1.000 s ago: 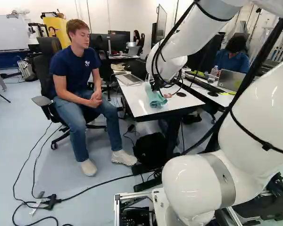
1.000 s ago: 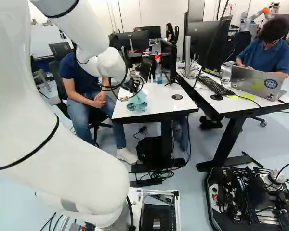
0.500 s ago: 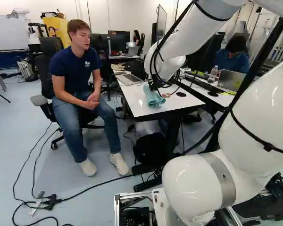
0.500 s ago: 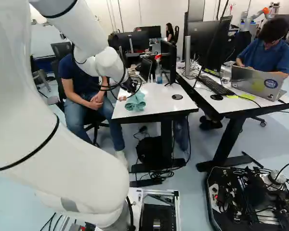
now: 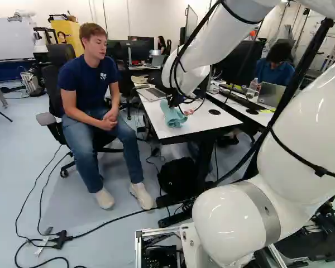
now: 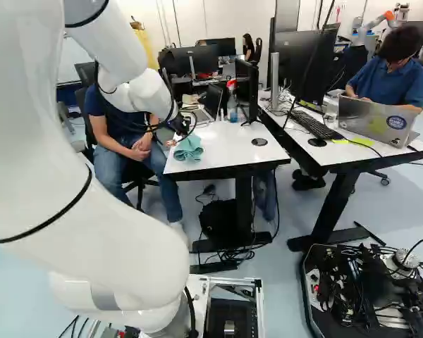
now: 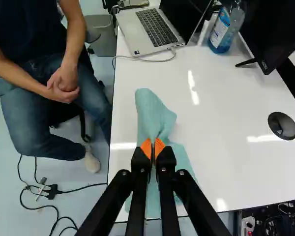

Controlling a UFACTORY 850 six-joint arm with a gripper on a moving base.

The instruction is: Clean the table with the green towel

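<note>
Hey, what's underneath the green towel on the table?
The white table shows around the towel, and the gripper is shut on a fold of it. Whatever lies directly beneath, if anything, is covered, so I can't tell.

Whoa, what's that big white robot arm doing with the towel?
The robot arm is holding the green towel on the white table, likely to wipe it clean. Its gripper pinches a bunched fold between two orange pads, and the rest of the towel spreads out around it. A person sits beside the table with clasped hands, not touching the towel. The laptop and the spray bottle stand apart from the towel.
</note>
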